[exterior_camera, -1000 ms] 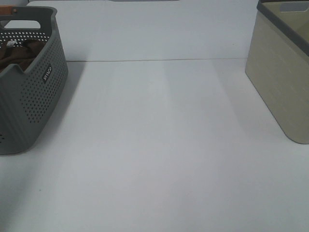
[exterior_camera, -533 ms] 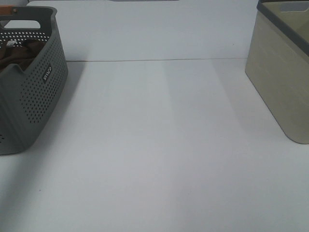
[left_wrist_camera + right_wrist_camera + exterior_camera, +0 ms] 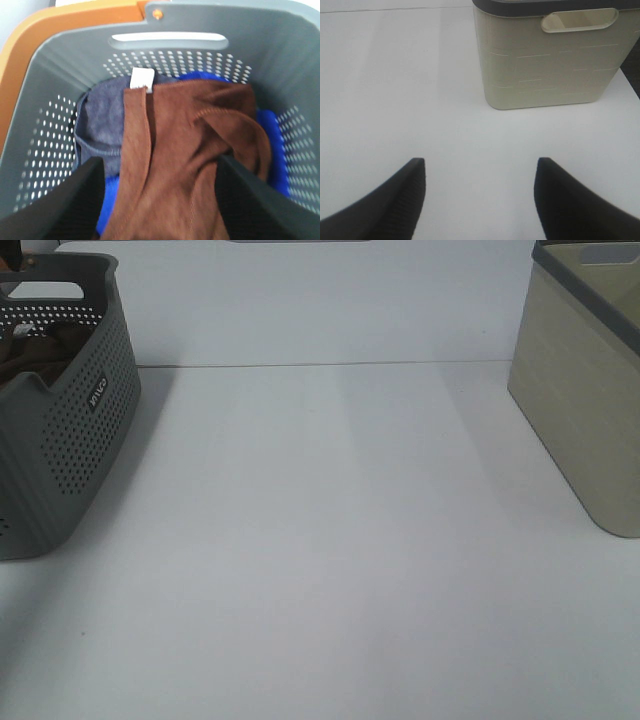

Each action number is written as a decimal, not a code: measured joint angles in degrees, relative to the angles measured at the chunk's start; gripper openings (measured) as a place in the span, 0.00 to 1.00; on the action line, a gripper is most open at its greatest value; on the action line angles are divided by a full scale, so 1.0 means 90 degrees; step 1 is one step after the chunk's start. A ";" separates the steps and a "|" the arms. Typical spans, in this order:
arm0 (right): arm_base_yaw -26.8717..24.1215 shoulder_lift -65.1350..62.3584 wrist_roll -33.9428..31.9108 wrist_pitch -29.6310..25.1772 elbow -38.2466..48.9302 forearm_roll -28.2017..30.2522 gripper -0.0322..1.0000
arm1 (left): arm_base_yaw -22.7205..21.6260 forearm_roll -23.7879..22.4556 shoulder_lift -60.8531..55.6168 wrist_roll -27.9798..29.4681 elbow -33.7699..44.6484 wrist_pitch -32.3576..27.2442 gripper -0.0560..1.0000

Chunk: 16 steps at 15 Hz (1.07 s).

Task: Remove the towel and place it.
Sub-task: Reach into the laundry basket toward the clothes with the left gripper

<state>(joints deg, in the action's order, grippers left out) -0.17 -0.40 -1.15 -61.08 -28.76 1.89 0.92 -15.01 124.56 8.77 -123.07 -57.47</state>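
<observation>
At the left edge of the desk (image 3: 320, 540) stands a gray perforated basket (image 3: 75, 440) with a handle slot in its end wall. The towel (image 3: 190, 165) lies inside this basket, on top of the other laundry. It is reddish-brown and plush, crumpled into folds, with its stitched hem running up to a small white tag (image 3: 142, 79) near the slotted wall. A gray cloth (image 3: 100, 120) lies beside and partly under the towel, and a blue cloth (image 3: 274, 150) shows at the opposite side (and again below the hem).

The left gripper (image 3: 160, 160) hangs over the basket with its jaws spread wide, one on each side of the towel and holding nothing. Whether they touch the cloth cannot be told.

At the right edge of the desk stands a beige bin (image 3: 545, 65) with a dark rim. The right gripper (image 3: 480, 162) is over bare desk near this bin, its jaws released and empty.
</observation>
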 joint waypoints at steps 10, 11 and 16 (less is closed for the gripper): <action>0.0000 0.0000 0.0000 0.0000 0.0000 0.0000 0.62 | -0.0598 -0.0025 0.1693 0.0134 -0.0942 0.0656 0.60; 0.0000 0.0000 0.0000 0.0000 0.0000 0.0000 0.62 | -0.0605 -0.0025 0.1763 0.0134 -0.0942 0.0828 0.60; 0.0000 0.0000 0.0000 0.0000 0.0000 0.0000 0.62 | -0.0598 0.0274 0.2024 0.0121 -0.0949 0.1483 0.60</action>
<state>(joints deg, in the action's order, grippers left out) -0.17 -0.40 -1.15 -61.08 -28.76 1.89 -4.47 -12.55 142.78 9.85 -131.61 -44.12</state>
